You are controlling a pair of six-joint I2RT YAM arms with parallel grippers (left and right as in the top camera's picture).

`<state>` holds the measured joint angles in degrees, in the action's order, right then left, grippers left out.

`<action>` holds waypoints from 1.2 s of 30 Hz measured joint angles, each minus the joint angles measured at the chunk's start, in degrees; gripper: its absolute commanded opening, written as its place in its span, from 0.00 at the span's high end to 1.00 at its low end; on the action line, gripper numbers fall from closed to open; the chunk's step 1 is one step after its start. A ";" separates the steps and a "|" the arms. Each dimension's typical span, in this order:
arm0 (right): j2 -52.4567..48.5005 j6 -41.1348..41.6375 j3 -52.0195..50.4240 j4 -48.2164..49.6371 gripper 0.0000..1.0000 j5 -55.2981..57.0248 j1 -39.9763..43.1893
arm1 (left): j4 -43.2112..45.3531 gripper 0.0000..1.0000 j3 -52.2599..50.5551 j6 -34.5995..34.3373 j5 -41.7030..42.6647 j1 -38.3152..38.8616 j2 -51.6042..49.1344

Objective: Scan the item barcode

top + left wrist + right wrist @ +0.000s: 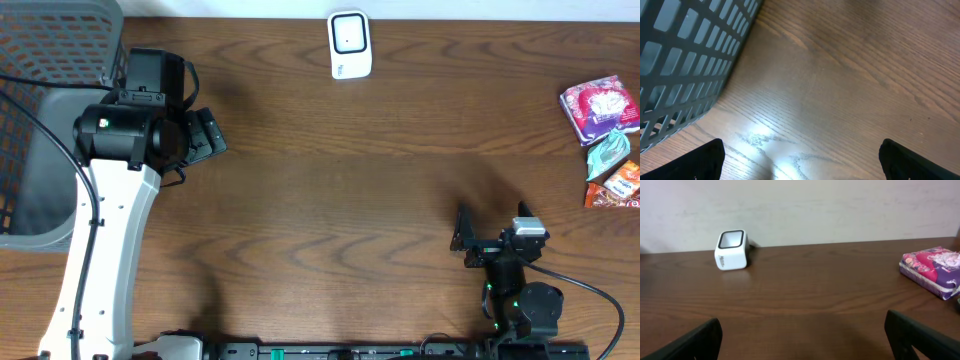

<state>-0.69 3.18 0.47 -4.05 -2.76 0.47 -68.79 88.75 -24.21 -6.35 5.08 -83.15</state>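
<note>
Purple packet (598, 108) flat at far right of overhead frame; teal packet (608, 155) and orange packet (618, 188) just below it, all untouched. White scanner (350, 44) at top centre, well apart from them. Right gripper (802, 332) lower right, jaws spread wide, grasping nothing. Left gripper (802, 157) upper left beside grey basket (40, 60), likewise released, over brown table (330, 180).

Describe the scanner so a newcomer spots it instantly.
Start at the far edge of the brown wooden table, roughly midway between the grey basket and the snack packets. The scanner stands alone there: the only white, boxy thing, with a dark-rimmed window.
</note>
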 measured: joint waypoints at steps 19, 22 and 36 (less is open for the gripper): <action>0.00 0.00 0.00 0.02 0.01 0.00 0.00 | 0.00 0.02 0.00 0.00 0.00 0.00 0.00; 0.00 0.00 0.00 0.00 0.01 0.00 0.00 | 0.00 0.02 -0.02 -0.04 0.24 0.00 0.20; 0.00 0.00 0.00 0.04 0.01 0.04 0.00 | 12.94 0.02 -17.92 -0.26 0.66 0.00 18.86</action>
<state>-0.69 3.18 0.47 -4.01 -2.72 0.47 -55.86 70.83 -24.47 -5.69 5.08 -64.29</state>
